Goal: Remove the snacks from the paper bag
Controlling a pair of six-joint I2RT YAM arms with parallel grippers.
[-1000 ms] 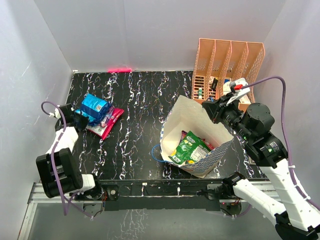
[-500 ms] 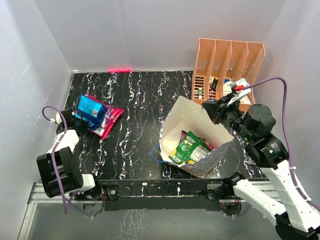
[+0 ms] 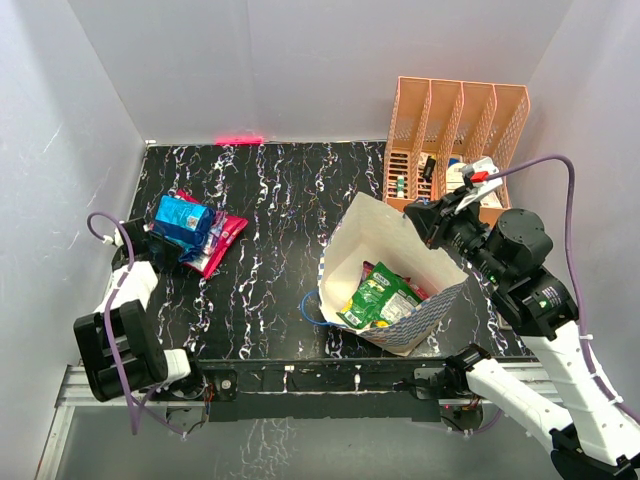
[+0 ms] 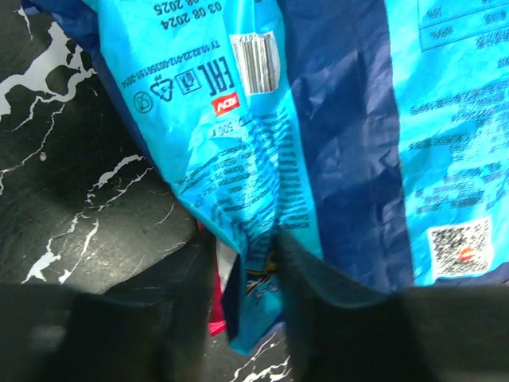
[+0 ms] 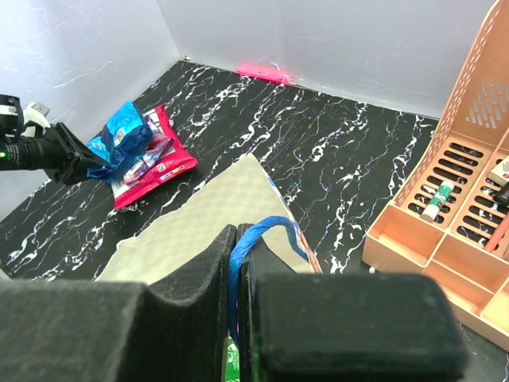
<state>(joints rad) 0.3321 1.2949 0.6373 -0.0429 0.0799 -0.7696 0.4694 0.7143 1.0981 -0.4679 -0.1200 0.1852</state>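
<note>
Lowered since a second ago: blue packet [image 3: 183,220], then lifted over the bench [image 3: 280,210], now down on top of the magenta packet [image 3: 222,238] at the left side. At the packet's near-left edge, left hand [image 3: 160,243], drawn a little closer to its base than before. From the left wrist: fingers [image 4: 326,298] slightly spread, the packet's crimped lower edge between them, up against one finger with a sliver of gap before the other.

Unmoved, right hand [image 3: 425,218]: pressed together on the blue cord handle [image 5: 256,231] of the paper bag [image 3: 385,235], pinching it and holding the bag's far-right rim raised. Bag tipped open toward the left, on the right half of the bench, just in front of the peach organizer [image 3: 455,130]. Inside, against the checkered lower wall: green packet [image 3: 375,300] on top, red and purple edges of other packets poking out behind it. At the bag's left, second cord handle [image 3: 310,308] looped flat on the bench.
</note>
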